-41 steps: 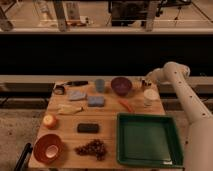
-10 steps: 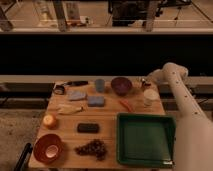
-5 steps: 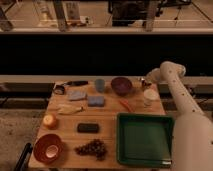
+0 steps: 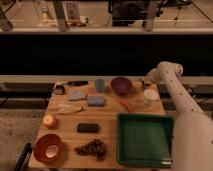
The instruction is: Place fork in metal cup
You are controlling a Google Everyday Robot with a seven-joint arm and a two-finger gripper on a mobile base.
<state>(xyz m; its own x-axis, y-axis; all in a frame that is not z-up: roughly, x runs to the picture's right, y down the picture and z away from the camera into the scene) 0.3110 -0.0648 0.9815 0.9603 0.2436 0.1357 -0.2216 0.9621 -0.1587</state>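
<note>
Gripper (image 4: 143,81) hovers beside purple bowl (image 4: 121,85); metal cup (image 4: 100,85) beyond.

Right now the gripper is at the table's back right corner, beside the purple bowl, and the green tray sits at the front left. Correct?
Not quite. The camera view shows the green tray at the front right, not left. The gripper is at the back right, beside the purple bowl.
</note>
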